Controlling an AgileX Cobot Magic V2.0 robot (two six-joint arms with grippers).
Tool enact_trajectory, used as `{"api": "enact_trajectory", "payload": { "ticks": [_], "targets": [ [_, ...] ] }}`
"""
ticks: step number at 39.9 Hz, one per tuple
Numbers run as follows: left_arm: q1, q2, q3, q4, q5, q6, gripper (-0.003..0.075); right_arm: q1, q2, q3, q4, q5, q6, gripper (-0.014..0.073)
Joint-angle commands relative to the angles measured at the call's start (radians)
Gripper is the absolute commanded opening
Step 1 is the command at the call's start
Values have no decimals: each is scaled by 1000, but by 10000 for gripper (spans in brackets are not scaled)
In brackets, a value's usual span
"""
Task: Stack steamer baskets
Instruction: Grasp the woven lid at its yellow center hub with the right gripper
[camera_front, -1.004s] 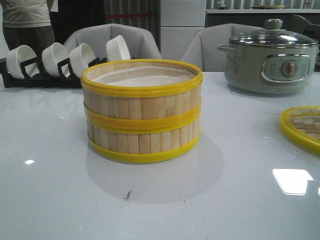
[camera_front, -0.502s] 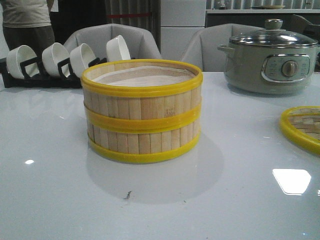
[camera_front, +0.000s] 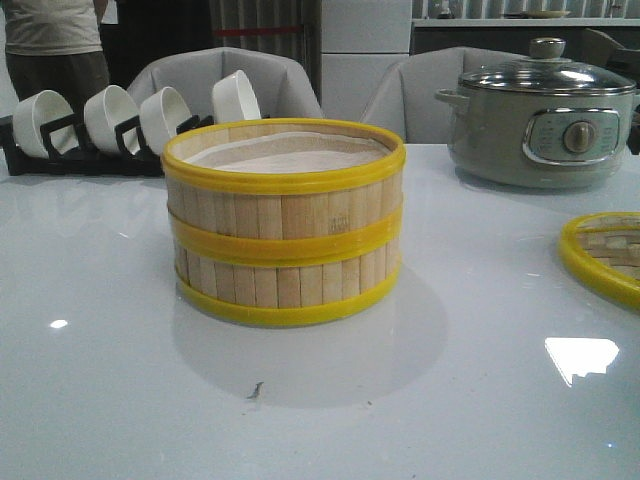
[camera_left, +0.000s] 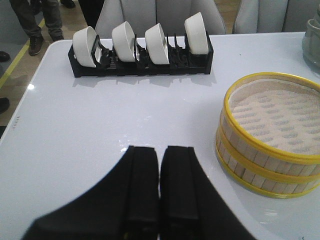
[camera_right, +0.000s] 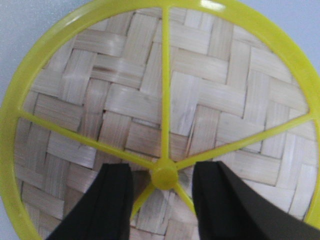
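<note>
Change: the steamer baskets (camera_front: 284, 222) stay stacked mid-frame; you see nothing moved.
Right claw (camera_right: 162, 187): wide, straddling the lid (camera_right: 125, 115) knob.
Left claw (camera_left: 160, 172): pressed closed, empty.

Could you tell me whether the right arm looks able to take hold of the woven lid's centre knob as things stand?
Probably yes: the right tool is open, its fingers either side of the lid's yellow knob, nothing between them.

Glossy white bench (camera_front: 100, 400) caught a bright light reflection, two grey padded chairs (camera_front: 215, 75) stood behind it, dark cabinet (shelf on top) (camera_front: 520, 35) at the back, pale wooden floor (camera_left: 20, 65) beside.
</note>
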Motion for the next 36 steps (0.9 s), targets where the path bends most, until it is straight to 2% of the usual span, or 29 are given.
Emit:
{"api": "enact_trajectory", "payload": {
  "ticks": [1, 22, 31, 36],
  "targets": [
    [-5, 1, -27, 11, -82, -10, 87, -7, -40, -35, -12, -30, -12, 391],
    [-5, 1, -27, 11, -82, -10, 87, -7, -27, -35, -12, -34, -12, 383],
    [-5, 1, -27, 11, -82, -10, 87, -7, -20, -35, -12, -45, -12, 192],
    [-5, 1, -27, 11, -82, -10, 87, -7, -20, -35, -12, -47, -12, 119]
  ]
}}
